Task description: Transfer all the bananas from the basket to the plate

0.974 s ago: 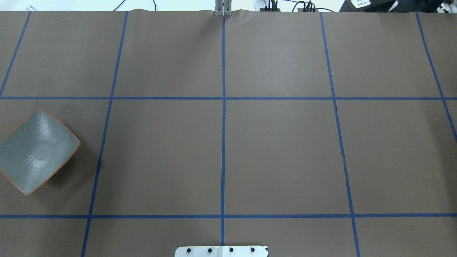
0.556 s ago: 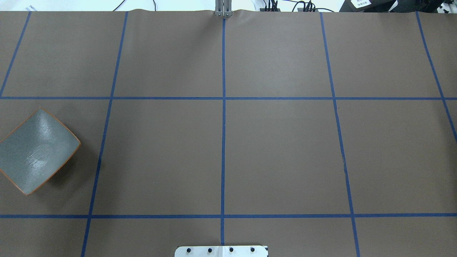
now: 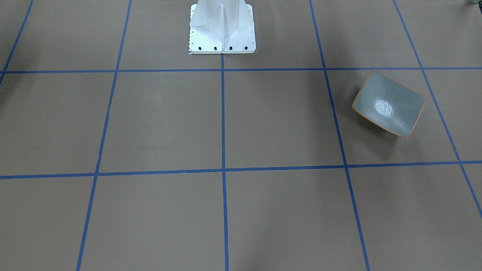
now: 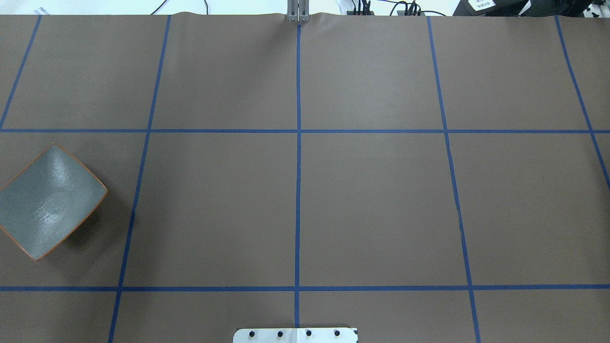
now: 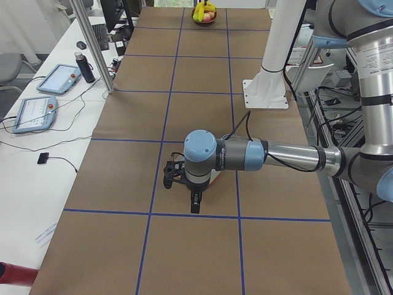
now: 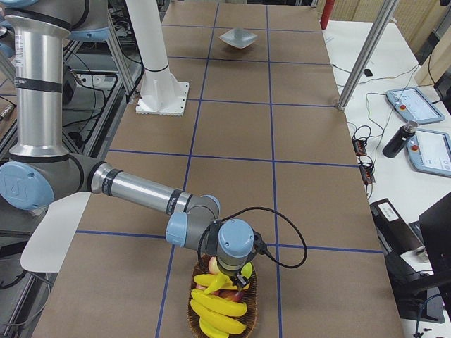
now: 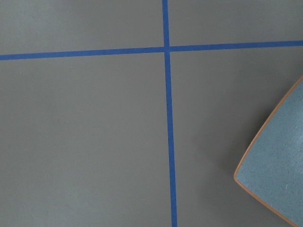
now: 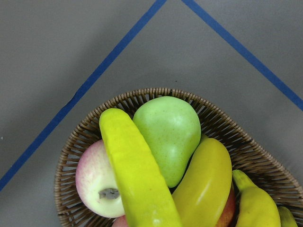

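Right gripper point(image 6: 242, 279) hangs over the basket point(image 8: 78, 144) on brown, blue-gridded table point(image 4: 381, 200)

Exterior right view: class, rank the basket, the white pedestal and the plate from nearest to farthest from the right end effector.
1. basket, just beneath the right end effector, at the near end.
2. white pedestal, farther along, on the robot's side.
3. plate, at the far end.

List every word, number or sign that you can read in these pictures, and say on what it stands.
Nothing is legible.
Sticker on the left arm: printed lines, too blurred to read.
White tag on black equipment, overhead view's top right: too small to read.
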You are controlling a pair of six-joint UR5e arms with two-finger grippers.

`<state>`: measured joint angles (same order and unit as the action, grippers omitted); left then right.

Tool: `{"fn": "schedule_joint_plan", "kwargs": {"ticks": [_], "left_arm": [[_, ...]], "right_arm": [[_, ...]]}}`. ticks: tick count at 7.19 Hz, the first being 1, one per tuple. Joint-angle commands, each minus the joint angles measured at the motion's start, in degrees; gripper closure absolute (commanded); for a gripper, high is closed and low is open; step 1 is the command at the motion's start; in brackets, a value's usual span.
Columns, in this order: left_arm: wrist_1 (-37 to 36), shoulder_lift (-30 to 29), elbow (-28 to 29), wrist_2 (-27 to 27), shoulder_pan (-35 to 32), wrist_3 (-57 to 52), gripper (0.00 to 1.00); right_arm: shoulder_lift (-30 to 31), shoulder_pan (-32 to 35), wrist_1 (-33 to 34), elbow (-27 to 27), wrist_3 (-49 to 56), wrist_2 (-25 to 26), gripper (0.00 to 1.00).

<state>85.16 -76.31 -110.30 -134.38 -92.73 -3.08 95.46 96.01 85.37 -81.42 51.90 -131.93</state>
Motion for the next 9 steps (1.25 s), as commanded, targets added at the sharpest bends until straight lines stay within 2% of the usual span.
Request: {"fn": "schedule_joint_plan", "kwargs": {"ticks": [1,3,5,6,7,9], "left_arm": [[0.00,0.02,0.00,0.00,0.00,0.00,0.00],[0.00,0.10,-0.09,0.00,0.00,0.00,0.00],[0.00,0.10,-0.18,0.00,0.00,0.00,0.00],[0.00,0.10,-0.18,0.00,0.00,0.00,0.00],[0.00,0.10,-0.18,0.00,0.00,0.00,0.00],[-0.09,0.10,-0.18,0.00,0.00,0.00,0.00]], "right_arm": [[0.16,-0.91,0.06,0.39,-0.22,-0.08,0.43],[-0.53,-1.26,0.15,-0.48,-0.22,-0.52,1.00],[-0.89,-1.26,0.32,-2.50,-0.40,-1.57,1.00],[-2.63,-1.00,4.15,-3.12,-0.48,-3.23,1.00],[-2.91,-0.74,8.37,-6.52,-0.57,-3.08,1.00],[-3.18,0.05,10.70,-8.22,-1.88,-3.07,1.00]]}}
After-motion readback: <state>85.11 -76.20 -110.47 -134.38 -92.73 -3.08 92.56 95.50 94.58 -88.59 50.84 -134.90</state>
